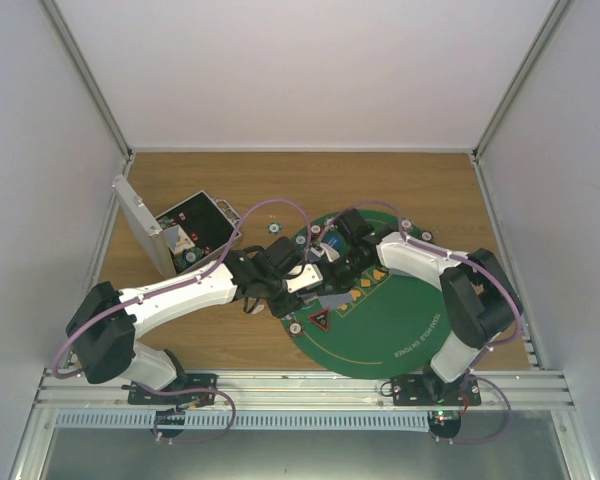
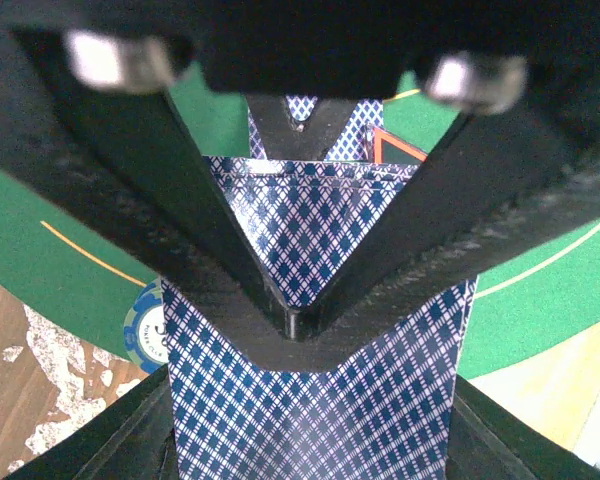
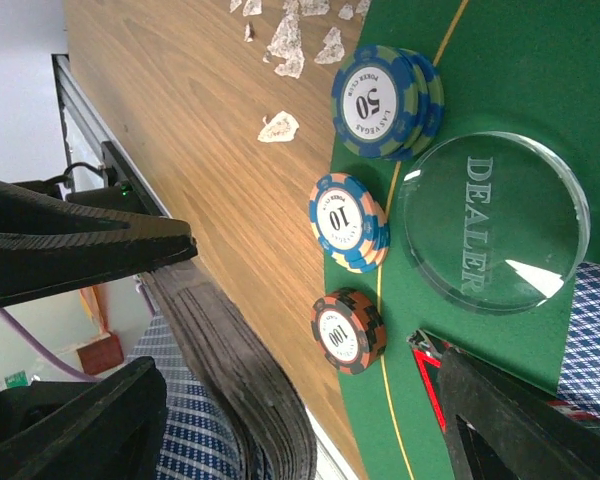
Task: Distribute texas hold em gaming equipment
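My left gripper (image 2: 295, 325) is shut on a deck of blue-diamond-backed cards (image 2: 310, 400), held over the left rim of the green mat (image 1: 400, 320). In the top view the deck (image 1: 302, 280) hangs between the two arms. My right gripper (image 3: 310, 400) stands open right beside it. The deck's edge (image 3: 220, 380) lies by that gripper's left finger (image 3: 80, 420). Under it stand a blue 50 chip stack (image 3: 380, 100), an orange 10 stack (image 3: 348, 222) and a black 100 chip (image 3: 347, 330). A clear DEALER button (image 3: 490, 220) and a red-triangle token (image 3: 427, 362) lie there too.
The silver case (image 1: 145, 215) stands open at the back left on the wooden table. Single chips (image 1: 275, 228) dot the mat's rim, with another chip (image 2: 145, 325) under the left gripper. Orange marks are printed on the mat, and a red-triangle token (image 1: 320, 322) lies on it.
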Controlling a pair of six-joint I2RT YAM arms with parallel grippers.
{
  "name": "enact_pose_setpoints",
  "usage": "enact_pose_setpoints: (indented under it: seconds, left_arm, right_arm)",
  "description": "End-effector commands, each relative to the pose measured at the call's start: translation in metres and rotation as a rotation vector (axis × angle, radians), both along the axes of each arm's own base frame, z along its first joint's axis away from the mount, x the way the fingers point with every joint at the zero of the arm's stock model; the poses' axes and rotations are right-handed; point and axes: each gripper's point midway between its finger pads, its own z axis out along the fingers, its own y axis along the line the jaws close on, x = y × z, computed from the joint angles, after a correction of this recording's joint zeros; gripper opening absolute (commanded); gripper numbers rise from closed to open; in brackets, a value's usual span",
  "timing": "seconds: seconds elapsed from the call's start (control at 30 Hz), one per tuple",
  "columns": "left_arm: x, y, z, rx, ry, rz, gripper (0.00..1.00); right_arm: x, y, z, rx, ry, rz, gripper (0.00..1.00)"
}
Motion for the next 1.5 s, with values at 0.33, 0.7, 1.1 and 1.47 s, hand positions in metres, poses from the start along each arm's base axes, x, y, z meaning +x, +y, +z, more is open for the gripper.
enact_pose_setpoints:
  seconds: [0.33,0.7,1.1,1.47]
  left_arm:
    - [0.004,-0.003,0.013,-0.044,-0.039,-0.006,0.58]
    - [0.004,-0.003,0.014,-0.044,-0.042,-0.003,0.58]
    - [0.004,-0.002,0.013,-0.042,-0.042,-0.003,0.58]
    - [0.004,-0.004,0.013,-0.046,-0.040,-0.006,0.58]
  right_arm:
    - [0.001,-0.012,-0.014,-0.125,-0.017,-0.019,0.71]
    - [0.007,-0.027,-0.011,-0.149,-0.013,-0.065,0.67]
    - [0.010,-0.028,0.001,-0.111,-0.020,-0.070,0.58]
    - [0.013,-0.021,0.023,-0.051,-0.039,-0.060,0.26]
